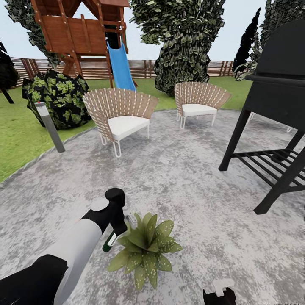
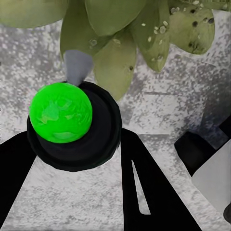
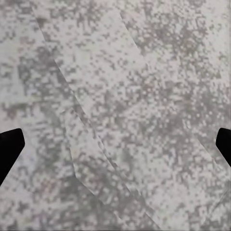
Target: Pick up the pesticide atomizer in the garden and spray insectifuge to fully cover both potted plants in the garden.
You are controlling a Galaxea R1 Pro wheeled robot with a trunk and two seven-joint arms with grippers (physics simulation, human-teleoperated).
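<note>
1. Head view: the left arm is stretched forward and downward from the lower left corner, its white forearm ending in a black wrist, and the left claw (image 1: 116,231) is held at the near-left edge of a potted plant (image 1: 146,250).
2. The pesticide atomizer (image 1: 109,242), a slim dark bottle with a white patch, is seen slanting down out of that claw; in the left wrist view the two dark fingers (image 2: 149,187) are pinched on the dark round body of the bottle (image 2: 77,130), which carries a bright green ball on its end, with speckled leaves (image 2: 115,43) just beyond it.
3. The right claw (image 1: 219,293) is glimpsed at the bottom edge of the head view; in the right wrist view its dark fingertips (image 3: 9,149) are spread wide apart with bare mottled stone between them.
4. The plant sits on the grey stone patio (image 1: 178,178), its leaves spread low.
5. Further off, two wicker chairs (image 1: 120,116) are placed near the patio's far edge, a black grill stand (image 1: 275,127) is set at the right, and a grey bollard lamp (image 1: 51,127) is planted at the lawn's border on the left.
6. Open stone is left between the plant and the chairs; a playset with a blue slide (image 1: 120,65), trees and a slatted fence (image 1: 140,67) are ranged behind.
</note>
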